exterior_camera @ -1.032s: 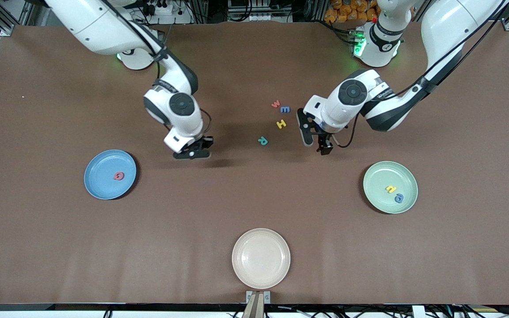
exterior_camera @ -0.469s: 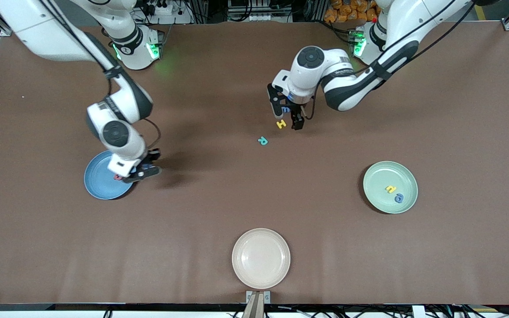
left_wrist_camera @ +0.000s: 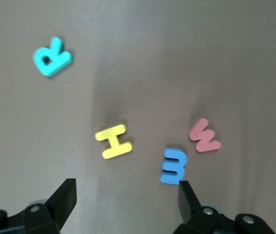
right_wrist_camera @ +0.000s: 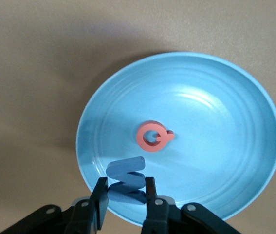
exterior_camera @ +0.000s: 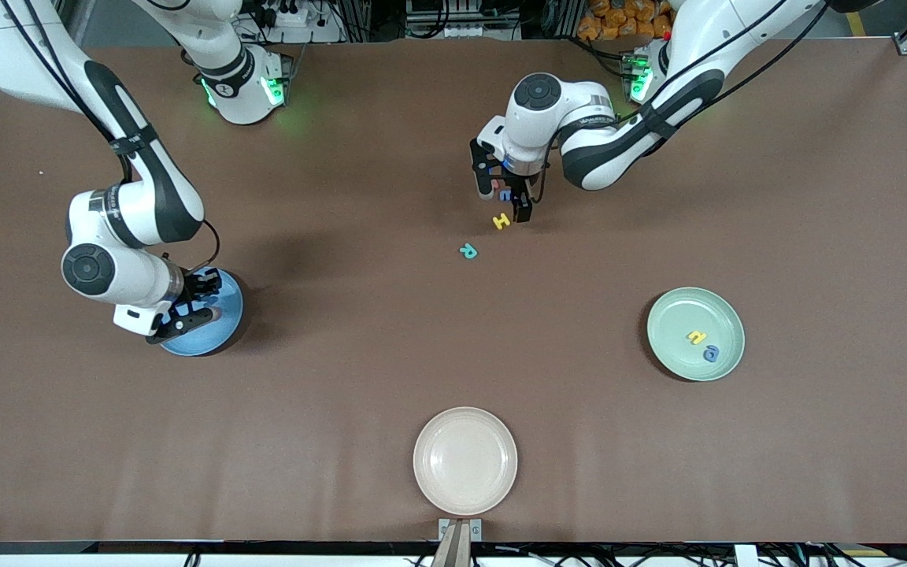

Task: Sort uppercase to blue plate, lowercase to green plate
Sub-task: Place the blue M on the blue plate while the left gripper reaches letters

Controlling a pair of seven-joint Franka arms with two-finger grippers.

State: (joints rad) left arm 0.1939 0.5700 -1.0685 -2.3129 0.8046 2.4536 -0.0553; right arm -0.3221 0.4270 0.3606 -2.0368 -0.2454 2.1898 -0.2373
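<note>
My right gripper (right_wrist_camera: 125, 196) is shut on the blue M (right_wrist_camera: 125, 181) and holds it low over the blue plate (right_wrist_camera: 225, 97), near its rim. The red Q (right_wrist_camera: 152, 136) lies in that plate. In the front view this gripper (exterior_camera: 184, 313) covers part of the blue plate (exterior_camera: 225, 319). My left gripper (left_wrist_camera: 126, 197) hangs open over the loose letters. One of its fingertips (left_wrist_camera: 186, 192) is next to the blue m. The red w (left_wrist_camera: 205, 135), yellow H (left_wrist_camera: 113, 141) and teal R (left_wrist_camera: 51, 57) lie close by. The green plate (exterior_camera: 670, 311) holds the yellow n (exterior_camera: 695, 337) and blue a (exterior_camera: 710, 354).
A cream-white plate (exterior_camera: 464, 461) sits by the table edge nearest the front camera, midway along it. The yellow H (exterior_camera: 501, 221) and teal R (exterior_camera: 468, 251) lie in the middle of the brown table (exterior_camera: 343, 394), with the left gripper (exterior_camera: 505, 201) above the letters beside them.
The right arm carried the blue M from the table's middle to over the blue plate. The left arm swung away from the green plate's end and came down over the loose letters.
</note>
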